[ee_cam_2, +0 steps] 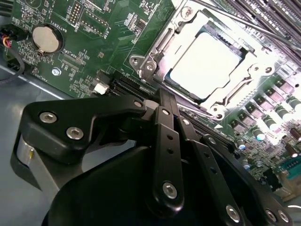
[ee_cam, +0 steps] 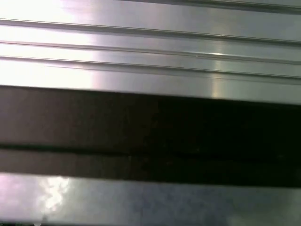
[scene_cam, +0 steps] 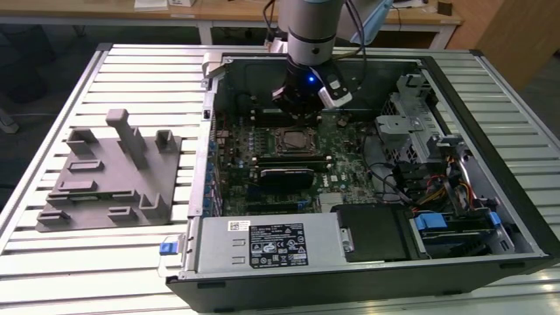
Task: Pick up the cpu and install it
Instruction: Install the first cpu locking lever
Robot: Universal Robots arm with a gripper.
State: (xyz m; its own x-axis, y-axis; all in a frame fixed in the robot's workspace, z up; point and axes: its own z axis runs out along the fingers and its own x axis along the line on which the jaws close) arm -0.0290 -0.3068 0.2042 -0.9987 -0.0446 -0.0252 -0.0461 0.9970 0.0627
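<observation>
Cpu (ee_cam_2: 204, 63), with its pale silvery top plate, sits inside the metal socket frame (ee_cam_2: 155, 59) on the green motherboard (ee_cam_2: 89, 28) in the second wrist view; the frame's load plate appears to lie closed around it, though glare makes that hard to confirm. In the exterior view the socket (scene_cam: 292, 138) lies near the middle of the board inside the open computer case (scene_cam: 490, 216), and the gripper (scene_cam: 302, 111) hangs just above and behind it, holding nothing that can be seen. Its black linkage (ee_cam_2: 164, 141) crowds the second wrist view, and the jaws are shut, though their tips are hidden. A round coin battery (ee_cam_2: 46, 37) sits on the board away from the socket, with small white lettering beside it too fine to make out. White and black labels (scene_cam: 275, 246) cover the silver power supply (scene_cam: 262, 243) at the near end of the case; their print is too small to read. The case rests on a ribbed metal tabletop (scene_cam: 131, 256), whose bright ridges also appear in the first wrist view beside a dark band. A grey plastic tray (scene_cam: 109, 180) with upright posts stands on the tabletop at the exterior view's left, well apart from the socket. Behind the tabletop a wooden desk (scene_cam: 227, 13) runs across the room.
</observation>
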